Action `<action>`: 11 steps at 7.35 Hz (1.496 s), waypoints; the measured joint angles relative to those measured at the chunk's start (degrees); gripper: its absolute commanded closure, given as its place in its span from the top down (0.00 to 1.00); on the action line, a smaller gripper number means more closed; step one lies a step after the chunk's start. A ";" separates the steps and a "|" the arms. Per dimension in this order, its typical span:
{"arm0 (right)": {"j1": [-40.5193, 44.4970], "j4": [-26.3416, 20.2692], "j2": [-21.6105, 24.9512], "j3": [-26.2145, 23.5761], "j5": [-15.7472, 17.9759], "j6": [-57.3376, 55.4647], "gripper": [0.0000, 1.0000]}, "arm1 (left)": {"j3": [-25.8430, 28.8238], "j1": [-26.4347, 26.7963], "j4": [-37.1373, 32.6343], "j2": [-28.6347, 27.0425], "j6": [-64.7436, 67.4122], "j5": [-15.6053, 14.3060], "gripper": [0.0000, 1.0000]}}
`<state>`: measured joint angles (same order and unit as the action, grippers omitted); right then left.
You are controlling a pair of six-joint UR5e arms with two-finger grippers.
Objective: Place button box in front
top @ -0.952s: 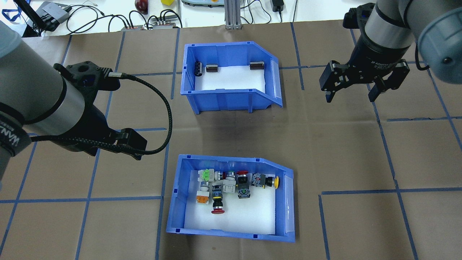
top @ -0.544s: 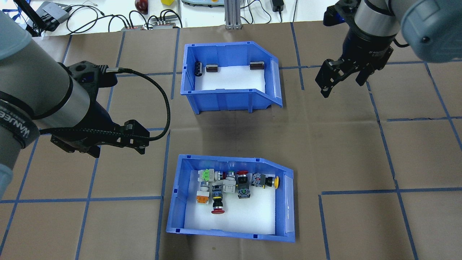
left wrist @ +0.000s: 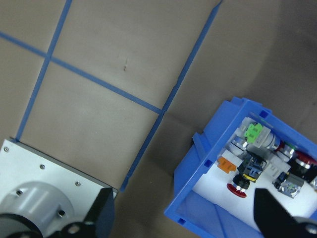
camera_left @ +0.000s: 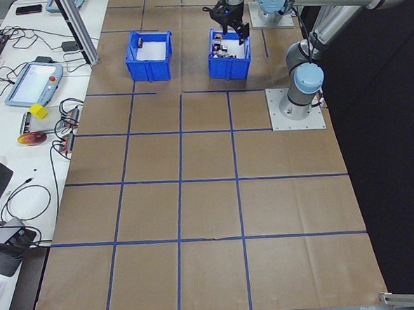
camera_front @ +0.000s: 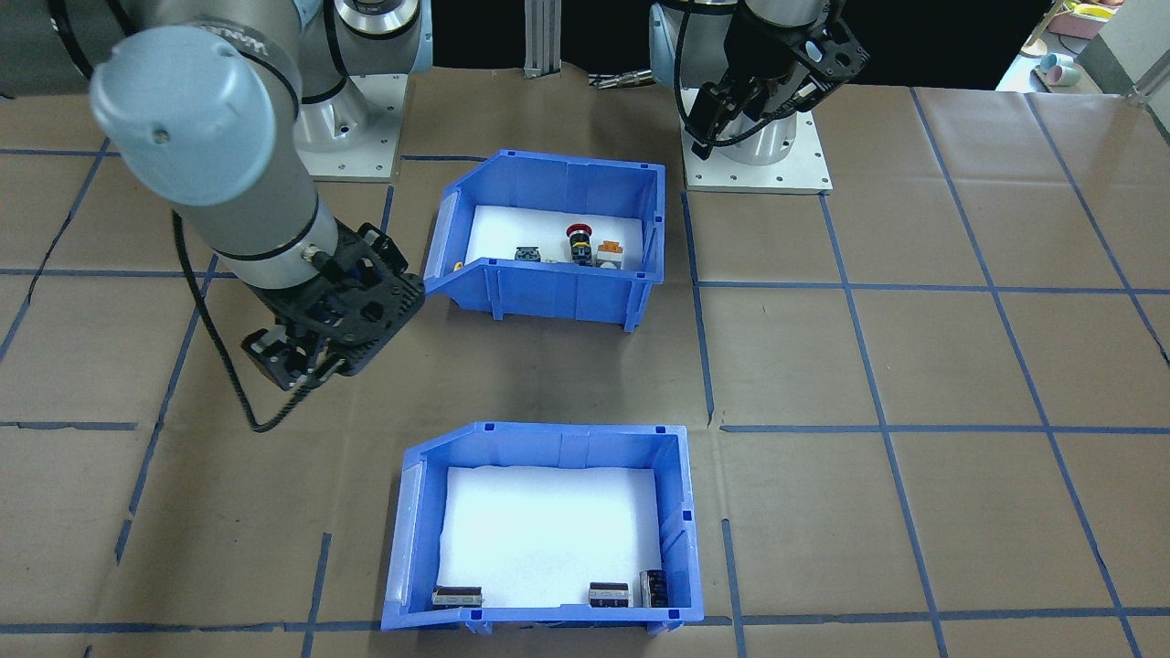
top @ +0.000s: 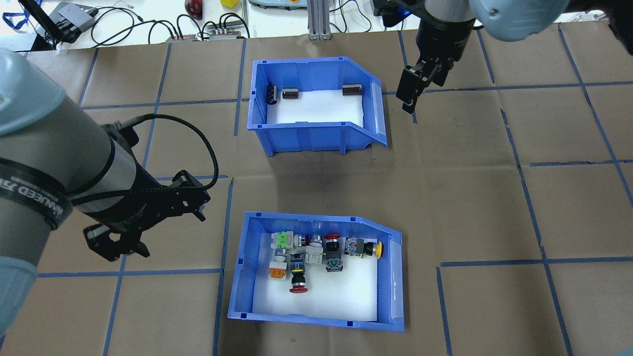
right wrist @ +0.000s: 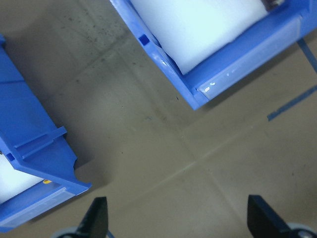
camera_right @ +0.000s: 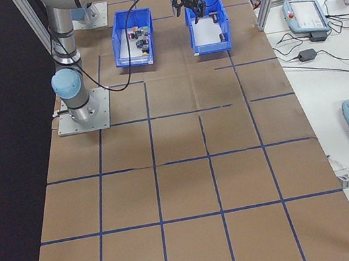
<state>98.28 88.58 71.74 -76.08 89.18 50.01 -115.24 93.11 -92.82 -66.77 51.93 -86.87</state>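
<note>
The button box (top: pixel 316 272) was positioned on the brown paper-covered table (top: pixel 494 198) at the near side, closest to the robot base in the overhead view. Its white foam liner (top: pixel 321 296) was visible, and a cluster of push-buttons (top: pixel 316 252) lay against the far inner wall; a red mushroom head, an orange part, a green part and a yellow cap could be distinguished. The sloped cut-away end was directed toward the robot's right.

The left gripper (top: pixel 116 242) was held above the table just beside the near-left corner of the button box, apart from it. In the left wrist view, the fingers (left wrist: pixel 101 218) were seen spread wide, with nothing between them; a corner of the box appeared between them below.

Farther out, a second blue bin (top: pixel 316 109) was located well apart from the button box, with the same orientation. Only small black-and-silver parts (top: pixel 289 92) were seen along its far wall.

The right gripper (top: pixel 413 91) was suspended just beside the sloped end of the second bin, not touching it. In the right wrist view, its fingers (right wrist: pixel 96 218) were set wide apart and held nothing; the ends of both bins were visible beneath them.
</note>
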 measured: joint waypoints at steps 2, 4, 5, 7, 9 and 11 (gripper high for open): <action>3.33 2.77 -1.90 0.81 0.40 9.50 1.00 | -6.37 0.19 0.35 5.41 16.41 3.76 0.99; 7.03 7.31 -4.28 1.64 0.17 12.93 1.00 | -10.02 1.21 0.44 7.91 25.83 7.44 0.99; 9.28 9.36 -6.38 2.78 0.42 13.64 1.00 | -10.94 3.43 1.44 7.80 29.92 8.08 0.99; 13.68 10.72 -11.10 6.48 1.31 14.32 1.00 | -13.76 9.17 7.59 6.04 37.76 8.27 0.99; 16.60 11.69 -15.94 8.74 3.43 14.36 1.00 | -16.49 13.40 13.71 4.24 43.82 8.20 0.99; 16.56 15.53 -18.13 8.52 3.89 14.60 1.00 | -17.44 15.99 16.48 2.79 48.75 7.99 0.99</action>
<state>114.83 104.11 53.61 -67.56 93.07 64.60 -132.68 109.09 -76.34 -63.98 100.67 -78.88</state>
